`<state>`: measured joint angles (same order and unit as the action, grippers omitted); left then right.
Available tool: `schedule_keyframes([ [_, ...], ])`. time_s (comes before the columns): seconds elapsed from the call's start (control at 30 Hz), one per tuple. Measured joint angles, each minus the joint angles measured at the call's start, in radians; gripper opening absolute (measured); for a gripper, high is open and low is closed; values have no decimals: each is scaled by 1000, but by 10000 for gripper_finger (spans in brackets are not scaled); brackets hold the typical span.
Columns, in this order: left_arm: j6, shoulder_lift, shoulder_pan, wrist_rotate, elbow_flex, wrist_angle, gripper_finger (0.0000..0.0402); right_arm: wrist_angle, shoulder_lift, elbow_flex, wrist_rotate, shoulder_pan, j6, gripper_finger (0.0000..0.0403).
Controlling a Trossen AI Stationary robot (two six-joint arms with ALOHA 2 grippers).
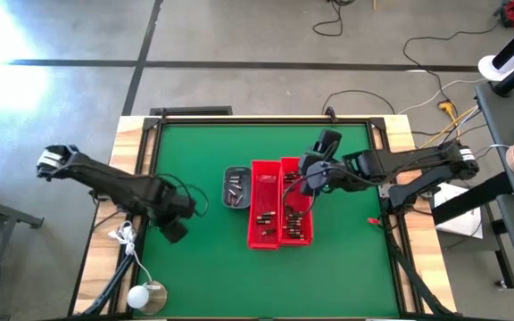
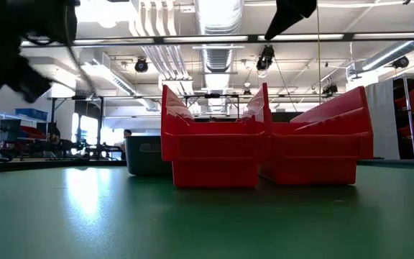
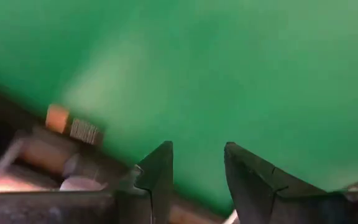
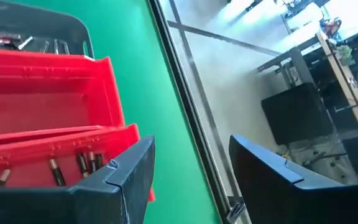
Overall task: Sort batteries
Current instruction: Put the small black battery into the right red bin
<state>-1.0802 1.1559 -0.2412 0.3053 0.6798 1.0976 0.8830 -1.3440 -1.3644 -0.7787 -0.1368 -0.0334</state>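
The tiny dark batteries [image 4: 82,163] lie lengthways in the long red plastic bin [image 4: 48,84]. Above it, the right gripper [image 4: 191,180] has spread, empty fingers.

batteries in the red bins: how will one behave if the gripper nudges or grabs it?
The batteries are small smooth cylinders, so a nudged one will probably roll until a wall of the red bins stops it. They lie close together, so pinching one may disturb its neighbours. Their round sides look likely to slip between the fingers of the right gripper.

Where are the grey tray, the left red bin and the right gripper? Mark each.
grey tray [image 1: 235,187]: high view, its floor.
left red bin [image 1: 264,239]: high view, its near floor.
right gripper [image 4: 191,171]: right wrist view, between the fingers.
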Motion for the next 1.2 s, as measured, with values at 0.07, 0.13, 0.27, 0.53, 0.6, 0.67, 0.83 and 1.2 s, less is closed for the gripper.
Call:
schedule_keyframes([
  [0.07,38,61,-8,70,-3,60,123,-8,1,10,3,0,-7,201],
  [0.13,62,108,-15,88,0,54,124,-12,1,19,33,0,22,201],
  [0.27,44,200,-14,86,7,55,132,-10,1,52,81,-3,134,201],
  [0.53,300,341,-15,76,-46,63,162,-7,1,107,83,-18,224,201],
  [0.6,374,376,-15,84,-59,63,162,-7,1,111,82,-18,224,201],
  [0.67,405,411,-15,100,-60,64,160,-7,1,113,80,-18,225,201],
  [0.83,475,496,-12,142,-61,63,157,-10,1,116,80,-18,243,201],
  [1.2,571,574,-12,76,-56,30,156,-5,1,117,80,-18,322,201],
])
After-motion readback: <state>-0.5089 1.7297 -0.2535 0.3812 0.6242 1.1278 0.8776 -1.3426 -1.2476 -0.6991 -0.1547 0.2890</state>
